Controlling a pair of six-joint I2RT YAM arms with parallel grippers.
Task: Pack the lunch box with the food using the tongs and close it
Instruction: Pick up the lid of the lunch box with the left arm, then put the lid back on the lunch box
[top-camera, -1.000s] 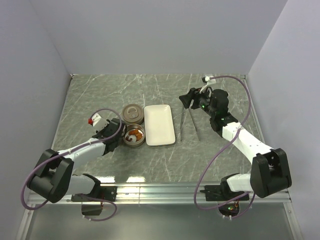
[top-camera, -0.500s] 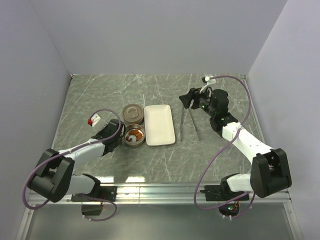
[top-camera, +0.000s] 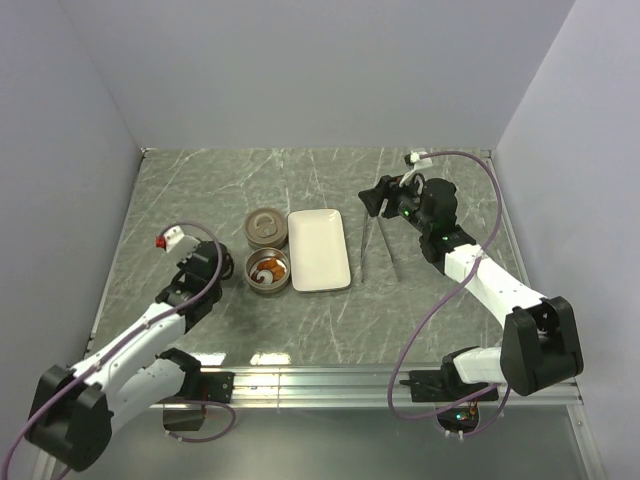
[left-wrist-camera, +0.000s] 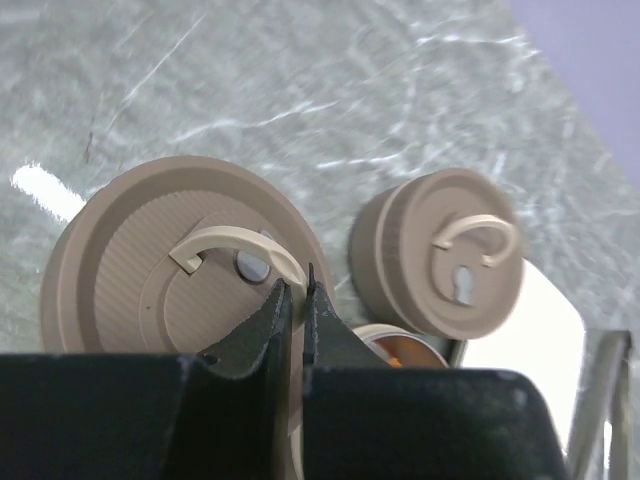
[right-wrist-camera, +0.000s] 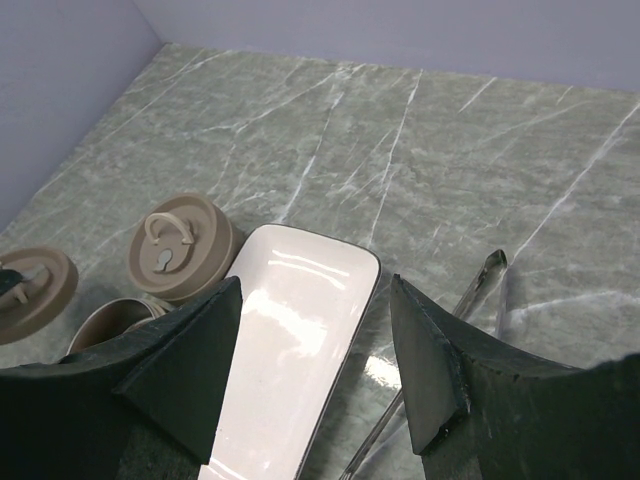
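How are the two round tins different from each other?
The far tin has its lid on, so its inside is hidden; the near tin is open and shows orange and white food. The far tin is covered, while the near tin's loose lid is off to one side, the left gripper shut on its handle. Both are round, brownish and beside the white tray.

Nothing readable here, honestly. The little red and white tag (top-camera: 172, 238) on the left arm's cable is way too small to make out, and the lid (left-wrist-camera: 120, 300), tray (right-wrist-camera: 290, 350) and table (right-wrist-camera: 400, 130) show no lettering either.
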